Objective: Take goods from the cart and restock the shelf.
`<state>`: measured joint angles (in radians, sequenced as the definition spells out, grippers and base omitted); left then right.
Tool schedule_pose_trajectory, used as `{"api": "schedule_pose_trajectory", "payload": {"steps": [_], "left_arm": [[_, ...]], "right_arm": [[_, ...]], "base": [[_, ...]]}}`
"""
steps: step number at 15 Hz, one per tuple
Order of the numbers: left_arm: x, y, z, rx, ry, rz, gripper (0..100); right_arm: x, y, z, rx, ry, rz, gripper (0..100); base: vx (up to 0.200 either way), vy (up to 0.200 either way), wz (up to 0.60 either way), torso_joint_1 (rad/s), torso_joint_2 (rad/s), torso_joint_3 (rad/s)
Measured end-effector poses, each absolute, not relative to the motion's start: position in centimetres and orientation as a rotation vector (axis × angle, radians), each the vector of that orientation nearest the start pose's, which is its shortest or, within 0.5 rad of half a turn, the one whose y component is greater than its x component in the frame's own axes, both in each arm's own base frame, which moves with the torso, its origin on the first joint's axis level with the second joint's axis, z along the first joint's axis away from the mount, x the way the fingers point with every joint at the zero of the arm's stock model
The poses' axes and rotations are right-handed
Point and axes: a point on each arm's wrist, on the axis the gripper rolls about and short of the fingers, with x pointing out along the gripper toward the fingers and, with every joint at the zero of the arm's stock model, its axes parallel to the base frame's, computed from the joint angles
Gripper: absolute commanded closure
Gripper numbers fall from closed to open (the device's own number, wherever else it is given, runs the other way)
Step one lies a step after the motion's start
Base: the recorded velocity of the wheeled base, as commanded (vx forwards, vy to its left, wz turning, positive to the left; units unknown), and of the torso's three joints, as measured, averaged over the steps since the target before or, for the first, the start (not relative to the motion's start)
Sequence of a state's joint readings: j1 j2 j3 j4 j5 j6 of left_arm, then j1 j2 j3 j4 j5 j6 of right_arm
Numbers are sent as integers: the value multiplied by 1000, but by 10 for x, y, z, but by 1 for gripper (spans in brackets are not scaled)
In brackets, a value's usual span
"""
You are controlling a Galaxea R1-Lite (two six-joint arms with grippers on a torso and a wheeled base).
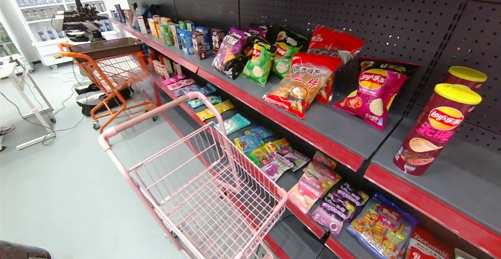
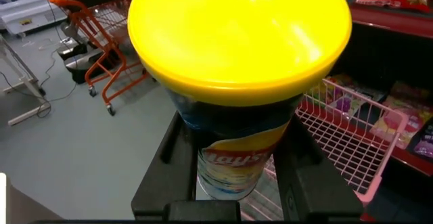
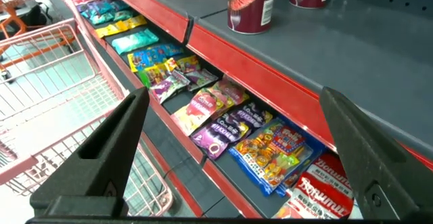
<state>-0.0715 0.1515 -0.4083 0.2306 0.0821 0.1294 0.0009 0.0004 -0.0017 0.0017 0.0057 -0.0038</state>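
Note:
My left gripper (image 2: 237, 160) is shut on a chip can (image 2: 240, 41) with a wide yellow lid and a blue body, held upright above the pink cart (image 2: 352, 136). One black finger (image 2: 166, 163) presses each side of the can. My right gripper (image 3: 233, 163) is open with nothing between its fingers, beside the front of the grey shelf (image 3: 352, 55). In the head view the pink cart (image 1: 203, 180) stands against the shelf (image 1: 344, 130), where two red chip cans (image 1: 438, 130) with yellow lids stand at the right.
Chip bags (image 1: 301, 87) and small boxes (image 1: 188, 40) line the upper shelf. Flat snack packets (image 1: 313, 184) fill the lower shelf behind the cart. An orange cart (image 1: 113, 67) and a white desk (image 1: 23, 94) stand farther off on the grey floor.

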Motion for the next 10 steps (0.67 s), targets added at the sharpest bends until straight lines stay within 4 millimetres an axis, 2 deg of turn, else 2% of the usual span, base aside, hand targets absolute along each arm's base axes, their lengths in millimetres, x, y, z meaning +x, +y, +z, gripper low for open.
{"api": "schedule_pose_trajectory", "payload": {"steps": [10], "left_arm": [[-43,5,162,131,5,7,100]], "right_arm": [[-23,0,76,-4,0,10,0]], "base": [[0,0,-600,6,2,1]]}}
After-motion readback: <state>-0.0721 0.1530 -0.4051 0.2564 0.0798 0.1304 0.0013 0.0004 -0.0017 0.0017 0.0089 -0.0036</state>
